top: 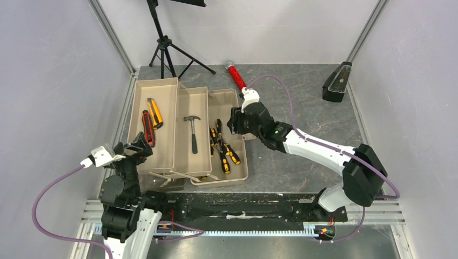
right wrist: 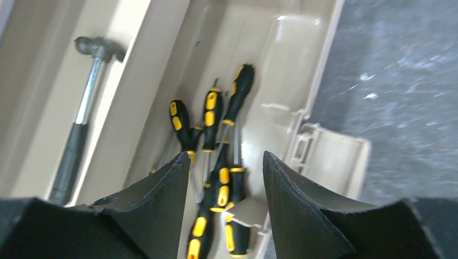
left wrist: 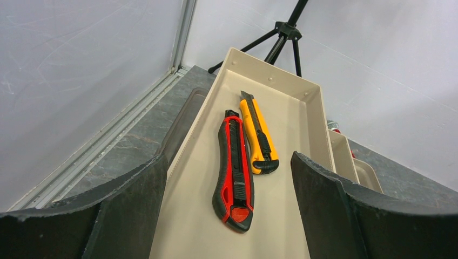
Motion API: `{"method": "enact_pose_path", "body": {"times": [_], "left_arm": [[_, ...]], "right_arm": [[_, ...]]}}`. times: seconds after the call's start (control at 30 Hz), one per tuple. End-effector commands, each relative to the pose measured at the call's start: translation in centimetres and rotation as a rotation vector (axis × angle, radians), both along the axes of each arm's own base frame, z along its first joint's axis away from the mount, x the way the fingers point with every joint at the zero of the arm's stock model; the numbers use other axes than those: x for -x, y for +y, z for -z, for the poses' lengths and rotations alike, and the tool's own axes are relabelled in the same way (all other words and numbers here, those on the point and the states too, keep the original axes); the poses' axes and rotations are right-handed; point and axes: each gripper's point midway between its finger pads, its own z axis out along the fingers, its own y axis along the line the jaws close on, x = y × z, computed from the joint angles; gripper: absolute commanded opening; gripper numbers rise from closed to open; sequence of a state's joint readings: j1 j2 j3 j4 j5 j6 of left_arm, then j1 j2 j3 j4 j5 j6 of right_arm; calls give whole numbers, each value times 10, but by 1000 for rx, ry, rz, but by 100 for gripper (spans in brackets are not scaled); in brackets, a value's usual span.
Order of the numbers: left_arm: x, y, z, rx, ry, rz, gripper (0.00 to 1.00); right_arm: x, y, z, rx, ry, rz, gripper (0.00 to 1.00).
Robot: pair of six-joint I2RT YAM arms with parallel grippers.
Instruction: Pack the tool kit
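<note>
Fingers [left wrist: 124,216] of the left gripper [top: 141,145] fill the bottom of the left wrist view. They are spread wide with nothing between them and point along the left tray [left wrist: 302,102]. In that tray the red knife [left wrist: 234,167] and the orange knife [left wrist: 258,135] lie close side by side.

The toolbox [top: 156,81] sits left of centre in the top view, folded out into three open trays. The hammer [top: 193,134] lies alone in the middle tray [top: 199,94]. The screwdrivers [top: 222,147] lie in a loose heap in the right tray [top: 229,98]. No tool of the kit shows on the table outside the box, so the loading looks done. By my reading, what is left is to fold the trays together and shut the box. A red cylinder [top: 236,75] at the top of the frame lies right by the box's far-right corner, and a black wedge sits well apart from the box.

The left arm is folded tight over its base at the lower left, with its gripper at the near-left corner of the box, just over the tray's lower end. The right arm stretches from the lower right up toward the centre, wrist bent down. The right gripper [top: 233,123] hangs over the right tray's right edge. In its wrist view the jaws stand parted above the screwdrivers, touching none of them and pinching nothing.
</note>
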State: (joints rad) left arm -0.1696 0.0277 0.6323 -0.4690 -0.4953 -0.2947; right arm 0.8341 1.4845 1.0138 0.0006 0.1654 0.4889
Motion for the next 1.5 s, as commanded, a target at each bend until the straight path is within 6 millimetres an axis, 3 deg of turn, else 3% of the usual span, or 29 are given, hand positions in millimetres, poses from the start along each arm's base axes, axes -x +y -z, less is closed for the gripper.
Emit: {"method": "enact_pose_path", "body": {"times": [0.0,0.2,0.5,0.73,0.97,1.2,1.47], "left_arm": [[2,3,-9,-11,-34,-13,89],[2,3,-9,-11,-35,-13,89],[2,3,-8,-11,-33,-16,89],[6,4,-15,10,-58,-20,89],[18,5,-35,16,-80,-11,89],[29,1,-60,16,-108,22,89],[31,0,-70,14,-110,32,89]], "right_arm": [[-27,-30,-13,283,-134,48,55],[-53,-29,-4,438,-186,29,57],[-101,-14,13,479,-208,97,53],[-122,-23,45,508,-137,121,48],[-115,-68,63,583,-63,144,44],[-115,-116,57,662,-60,118,41],[-121,-173,49,728,-54,157,40]]}}
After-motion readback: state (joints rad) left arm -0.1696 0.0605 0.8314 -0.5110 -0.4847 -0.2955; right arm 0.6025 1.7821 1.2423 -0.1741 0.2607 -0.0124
